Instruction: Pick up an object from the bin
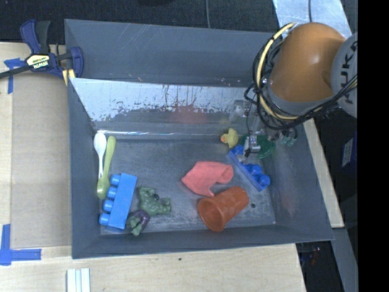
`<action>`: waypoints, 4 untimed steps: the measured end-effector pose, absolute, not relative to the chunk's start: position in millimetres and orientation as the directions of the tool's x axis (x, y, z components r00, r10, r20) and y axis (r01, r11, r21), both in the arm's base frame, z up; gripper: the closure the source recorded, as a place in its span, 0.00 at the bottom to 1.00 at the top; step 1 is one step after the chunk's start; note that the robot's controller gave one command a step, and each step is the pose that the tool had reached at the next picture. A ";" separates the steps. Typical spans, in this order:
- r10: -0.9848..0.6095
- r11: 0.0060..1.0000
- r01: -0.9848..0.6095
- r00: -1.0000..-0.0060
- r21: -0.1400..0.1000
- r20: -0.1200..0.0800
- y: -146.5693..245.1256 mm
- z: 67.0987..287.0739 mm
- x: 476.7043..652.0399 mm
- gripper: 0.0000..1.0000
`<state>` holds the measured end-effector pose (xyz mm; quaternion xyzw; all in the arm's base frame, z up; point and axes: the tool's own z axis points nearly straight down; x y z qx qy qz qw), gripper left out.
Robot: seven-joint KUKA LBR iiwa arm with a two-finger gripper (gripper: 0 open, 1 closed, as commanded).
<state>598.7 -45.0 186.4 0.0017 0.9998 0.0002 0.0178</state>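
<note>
Hanging low over the upper end of the slim blue brick [253, 173], near the yellow duck [229, 139], the gripper [251, 146] has lifted nothing yet; whether it is open or closed, I cannot tell.

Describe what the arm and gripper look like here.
A rounded orange-brown cover caps the wrist, ringed by looped black cables with one yellow strand. Behind it, a pale grey arm segment carries dark lettering. The gripper below is small and pale, with see-through and silvery metal parts.
</note>
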 end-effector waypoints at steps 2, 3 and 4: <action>0.115 0.993 0.115 -0.993 0.005 -0.037 -40.5 136.3 581.9 0.00; 0.042 0.999 0.042 -0.998 0.002 -0.040 -38.8 124.7 543.2 0.00; 0.233 0.972 0.233 -0.972 0.010 -0.041 -31.2 91.9 545.5 0.00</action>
